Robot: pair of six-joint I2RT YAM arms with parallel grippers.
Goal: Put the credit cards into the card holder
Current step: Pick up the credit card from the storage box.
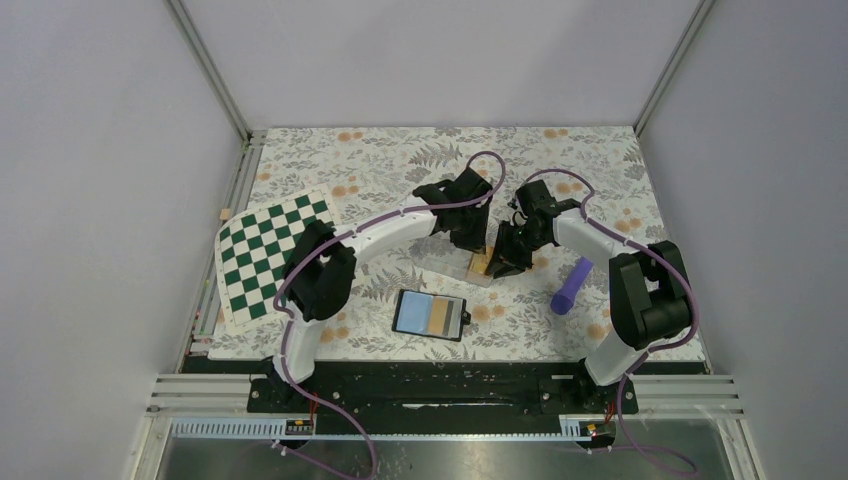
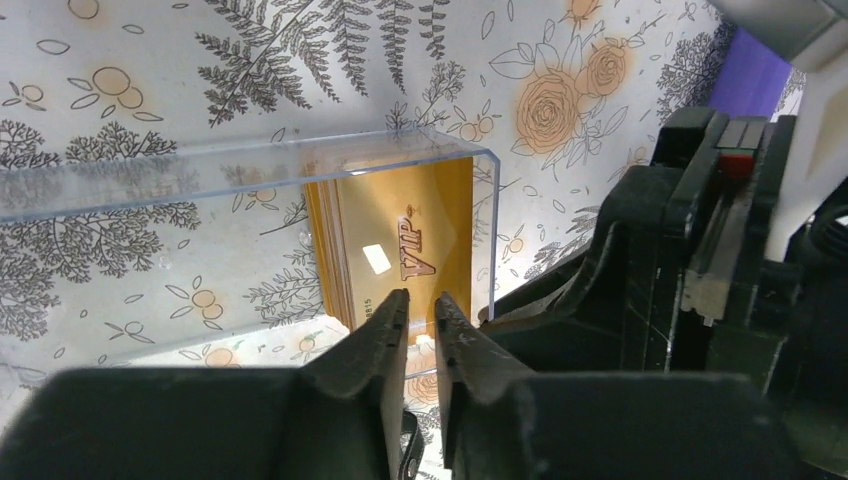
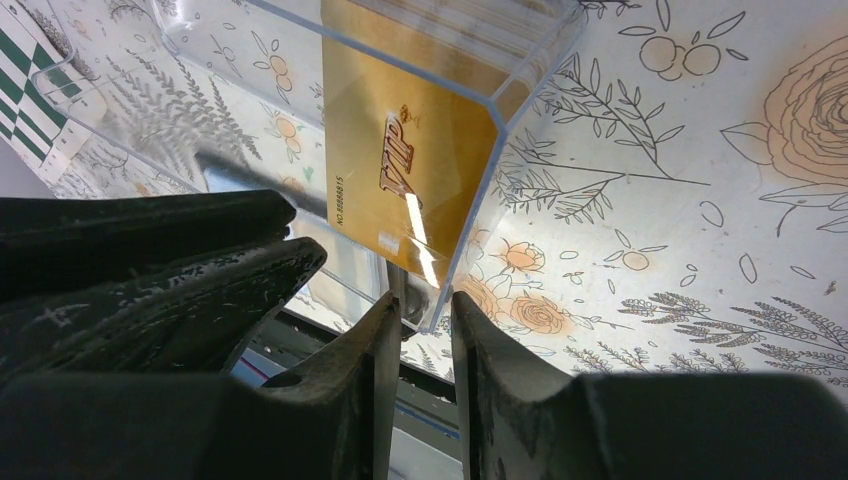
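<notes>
The credit cards [image 2: 400, 240] are a small stack of gold cards marked VIP, standing inside a clear plastic box [image 2: 250, 165] at mid-table [image 1: 481, 262]. My left gripper [image 2: 422, 297] hovers just in front of the cards' near edge. Its jaws stand a narrow gap apart with nothing between them. My right gripper [image 3: 420, 300] has the corner of the clear box [image 3: 470, 200] between its fingertips and is shut on it, with the cards [image 3: 400, 170] just beyond. The card holder [image 1: 431, 313], a black wallet, lies open and flat nearer the arm bases.
A purple cylinder [image 1: 570, 285] lies to the right of the box. A green-and-white checkered board [image 1: 270, 250] lies at the left edge of the floral table [image 1: 380, 170]. The two grippers [image 1: 472, 245] [image 1: 503, 265] sit close together over the box.
</notes>
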